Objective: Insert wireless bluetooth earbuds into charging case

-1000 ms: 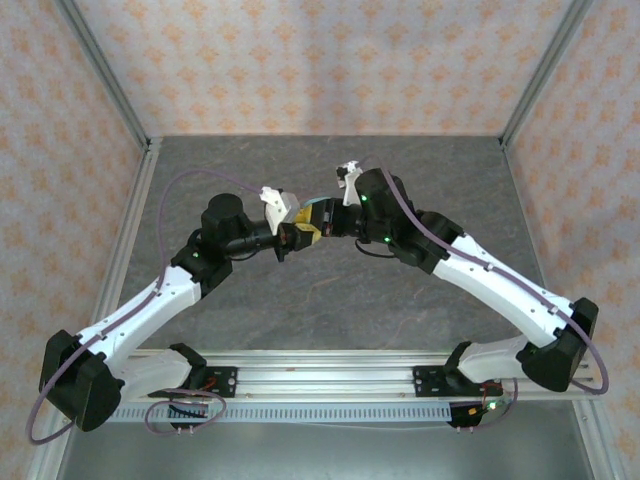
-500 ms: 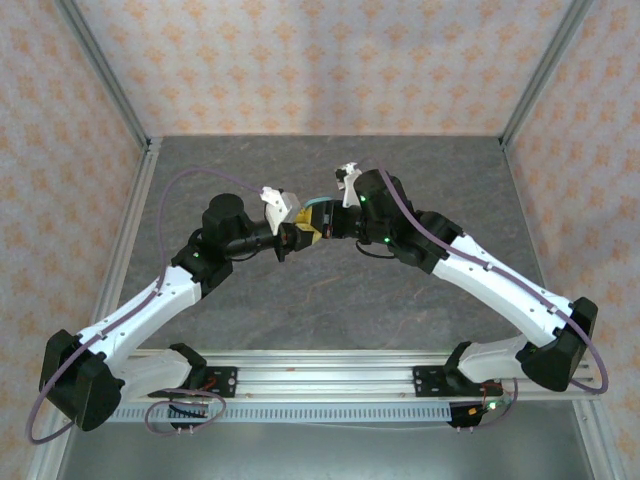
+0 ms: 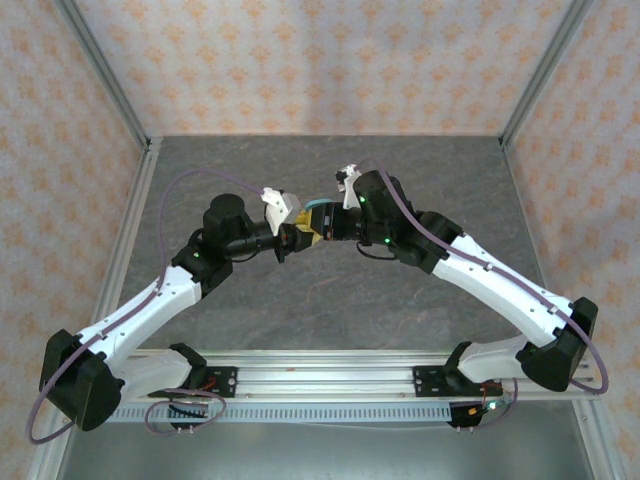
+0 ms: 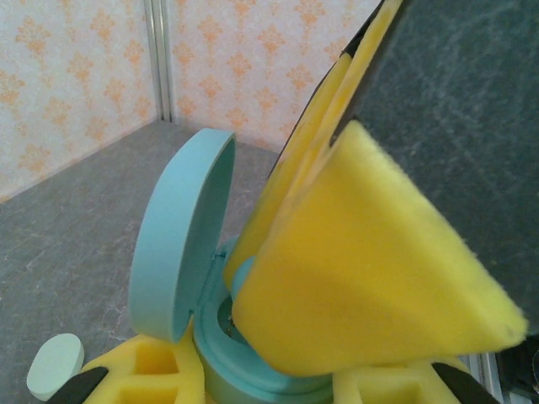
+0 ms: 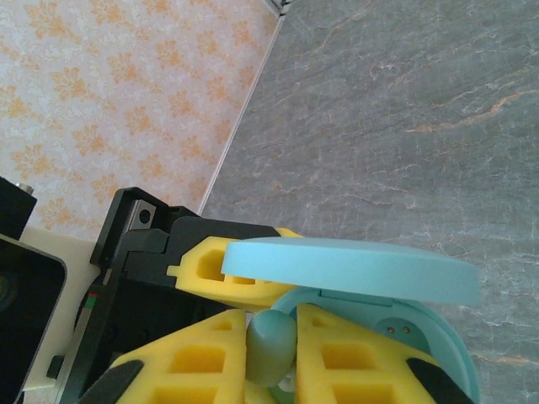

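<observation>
**A:** Top external view: what differs from a second ago?

**B:** Almost nothing. The left gripper (image 4: 269,383) and right gripper (image 5: 271,355) stay met above the middle of the table (image 3: 330,300), with only a slight settling. This suggests fine alignment, with the earbud not yet seated.

**A:** What does each hold?

**B:** The left gripper is clamped on the charging case (image 5: 417,324), whose lid (image 4: 181,231) is hinged open. The right gripper is pinched on a pale greenish earbud (image 5: 271,341) at the case's rim, beside the open well. Whether it touches cannot be told.

**A:** Obstacles?

**B:** The raised lid overhangs the well, and the right gripper's foam crowds the opening. A pale mint oval piece (image 4: 55,366) sits beside the left gripper, identity unclear.
</observation>
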